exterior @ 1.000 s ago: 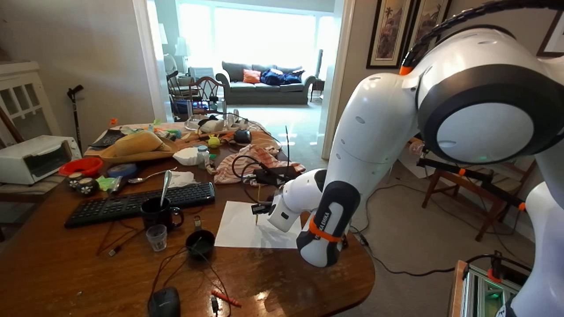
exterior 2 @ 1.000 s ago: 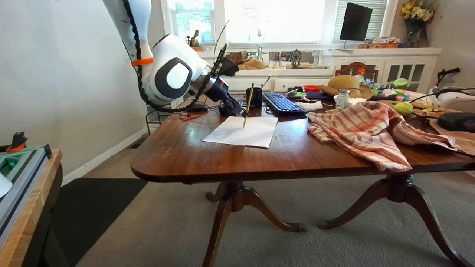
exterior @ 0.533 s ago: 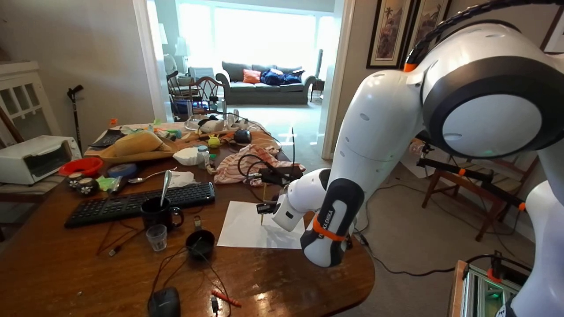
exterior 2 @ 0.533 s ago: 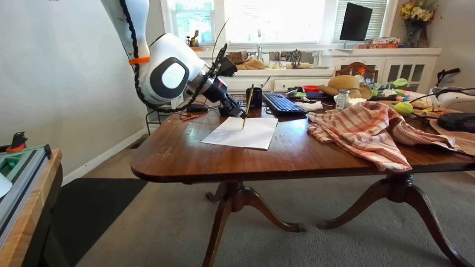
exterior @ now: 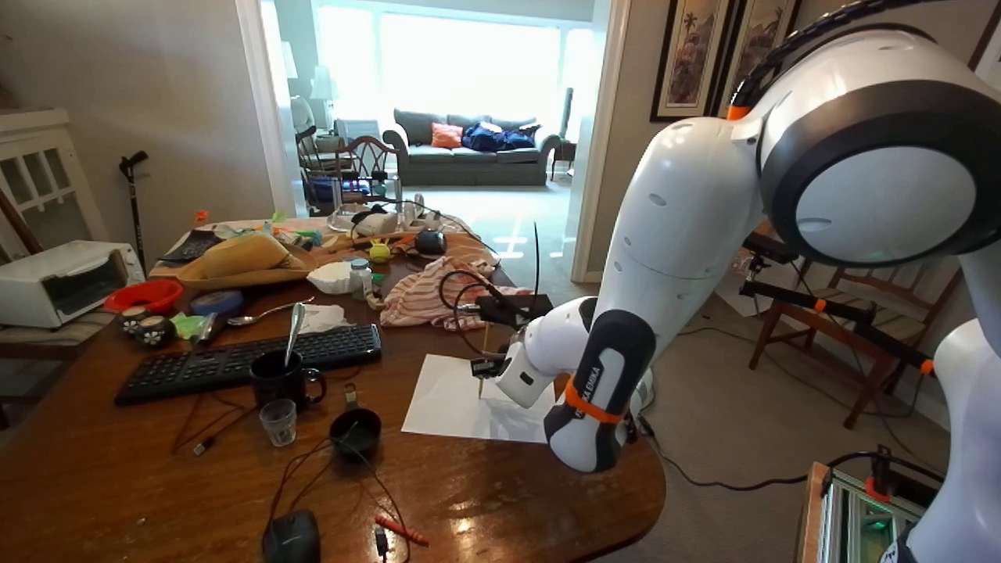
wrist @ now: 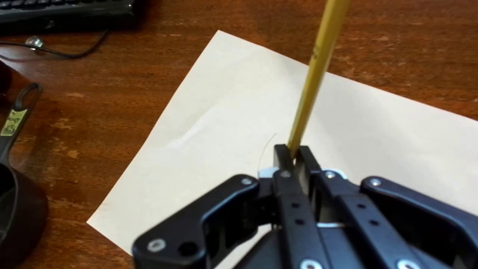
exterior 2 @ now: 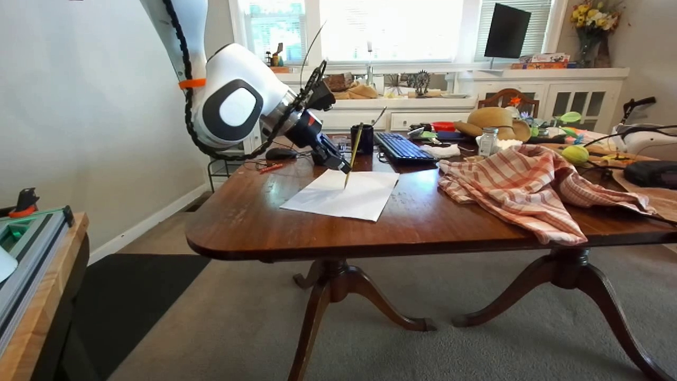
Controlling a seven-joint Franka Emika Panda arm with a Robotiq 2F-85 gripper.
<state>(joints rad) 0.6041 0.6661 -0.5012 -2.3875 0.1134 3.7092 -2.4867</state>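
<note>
Both exterior views: utensil in mug; hand grips pencil.

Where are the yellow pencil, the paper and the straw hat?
Yellow pencil (wrist: 316, 74): in the wrist view, middle of its visible shaft.
Paper (exterior 2: 358, 199): in an exterior view, bare part near its middle.
Straw hat (exterior: 246, 256): in an exterior view, its crown.
</note>
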